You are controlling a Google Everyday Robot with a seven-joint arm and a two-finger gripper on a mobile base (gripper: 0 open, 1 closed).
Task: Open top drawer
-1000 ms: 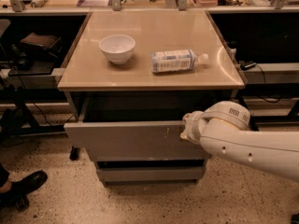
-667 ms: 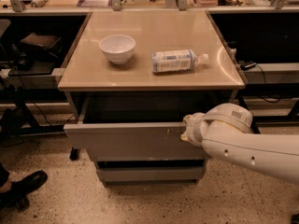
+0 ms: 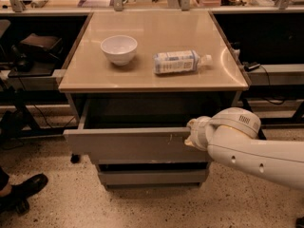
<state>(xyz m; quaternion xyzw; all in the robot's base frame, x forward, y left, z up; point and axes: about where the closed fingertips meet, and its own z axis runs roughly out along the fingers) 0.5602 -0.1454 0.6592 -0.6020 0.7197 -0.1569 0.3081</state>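
Not much change vs a sec ago: the top drawer (image 3: 128,145) has come a touch further out, its grey front sitting slightly lower in view, and the white arm (image 3: 251,151) has dropped back w/ it. So the pull looks nearly done. The drawer is already well clear of the cabinet, w/ a wide dark gap showing behind the front, and prob only a short bit of travel is left, if any. The gripper (image 3: 194,136) is at the right end of the drawer front, at its top edge, just past the small pale scratches. Can't tell whether it's clamped on the edge or only hooked against it, since the wrist blocks that spot. The drawer itself sits right under the tan cabinet top (image 3: 161,30), sticking out towards the camera, front roughly level. Its inside is in shadow; nothing shows in it, but can't say for sure it's bare. A narrower lower drawer (image 3: 152,177) underneath is closed or close to it. On top, a white bowl (image 3: 118,49) stands upright at left-centre and looks to have nothing in it. A plastic bottle (image 3: 178,62) lies on its side near it, not touching, cap pointing right, contents not readable. A dark shoe (image 3: 23,189) is on the floor at far left, well apart from the drawer.
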